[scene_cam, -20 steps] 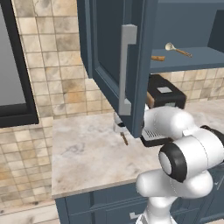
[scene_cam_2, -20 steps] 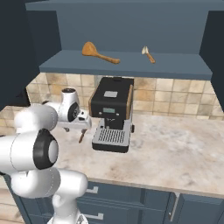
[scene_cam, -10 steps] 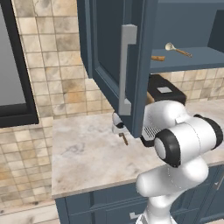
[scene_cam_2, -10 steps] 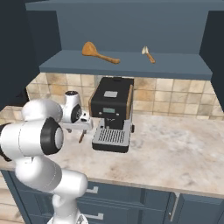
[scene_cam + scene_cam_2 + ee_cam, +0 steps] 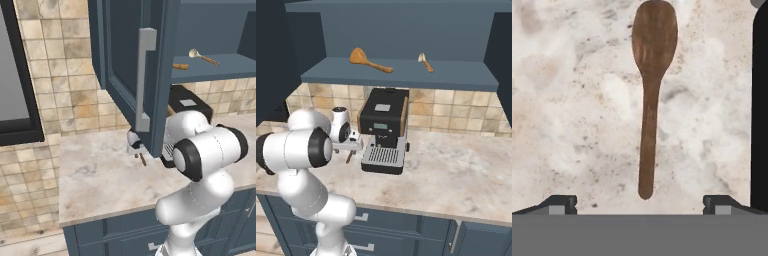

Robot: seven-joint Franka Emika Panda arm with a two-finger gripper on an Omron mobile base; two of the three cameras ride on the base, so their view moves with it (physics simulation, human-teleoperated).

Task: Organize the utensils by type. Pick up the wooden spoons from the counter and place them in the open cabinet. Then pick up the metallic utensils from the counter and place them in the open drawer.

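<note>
Jaws spread wide, dark-brown spoon [image 5: 650, 95] centred between them, on counter [image 5: 572, 125]

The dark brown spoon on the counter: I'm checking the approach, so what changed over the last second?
The arm swung its elbow round while the open gripper eased down over the dark brown spoon; nothing gripped. The spoon stayed on the counter, and both wooden spoons stayed in the open cabinet.

Black coffee machine [image 5: 383, 131] on marbled counter [image 5: 456, 170], beige tiled wall [image 5: 55, 75], dark window (partly cropped) [image 5: 15, 75]
</note>
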